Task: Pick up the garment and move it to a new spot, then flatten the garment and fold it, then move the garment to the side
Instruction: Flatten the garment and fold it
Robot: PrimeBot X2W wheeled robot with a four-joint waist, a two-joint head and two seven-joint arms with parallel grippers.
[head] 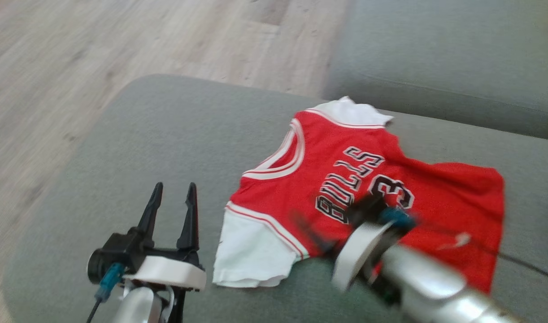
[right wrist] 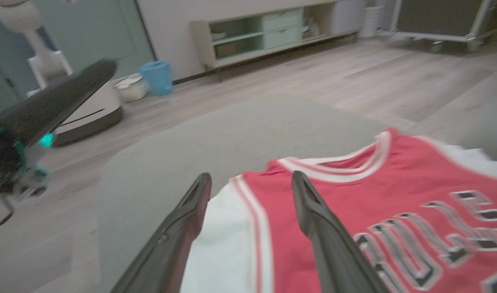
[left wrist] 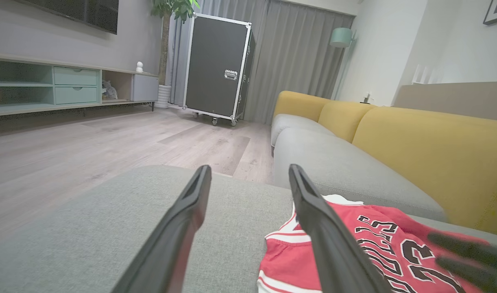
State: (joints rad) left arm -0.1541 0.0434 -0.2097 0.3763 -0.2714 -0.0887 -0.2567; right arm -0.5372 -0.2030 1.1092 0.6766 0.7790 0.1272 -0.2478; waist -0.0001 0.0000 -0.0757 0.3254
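I am observing the red Bulls jersey (head: 345,179) lying flat, print up, on the grey sofa cushion (head: 166,134). Its long axis is running across my head view, neckline pointing left and hem right. The right gripper (right wrist: 251,179) is hovering over its red front, fingers spread and gripping nothing. The left gripper (head: 174,188) is standing splayed and empty, just left of the jersey.

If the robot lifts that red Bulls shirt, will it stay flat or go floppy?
Probably floppy: the red shirt lies limp with wavy edges on the grey cushion, so it would likely droop from wherever it's pinched. It looks thin, so probably light. Pushed, it might bunch up rather than slide on that woven fabric.
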